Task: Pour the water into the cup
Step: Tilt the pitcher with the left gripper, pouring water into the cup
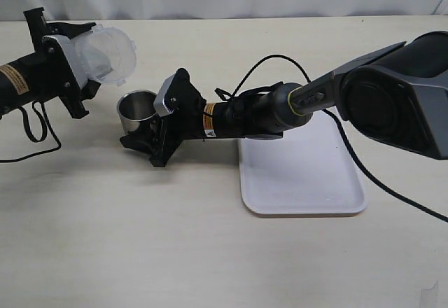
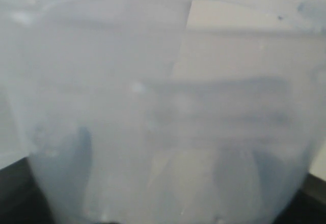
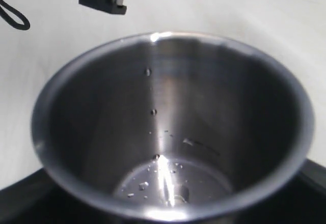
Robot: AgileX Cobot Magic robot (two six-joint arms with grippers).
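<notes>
one smooth, round brushed-steel cup (image 1: 131,119)

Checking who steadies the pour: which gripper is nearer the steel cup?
Right. The right gripper grips the cup; the left gripper holds a clear container raised to its left, apart.

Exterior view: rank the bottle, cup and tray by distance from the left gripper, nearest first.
1. bottle: held in the left gripper, at the far left.
2. cup: on the table, a short way toward the centre.
3. tray: farthest, right of centre.
</notes>
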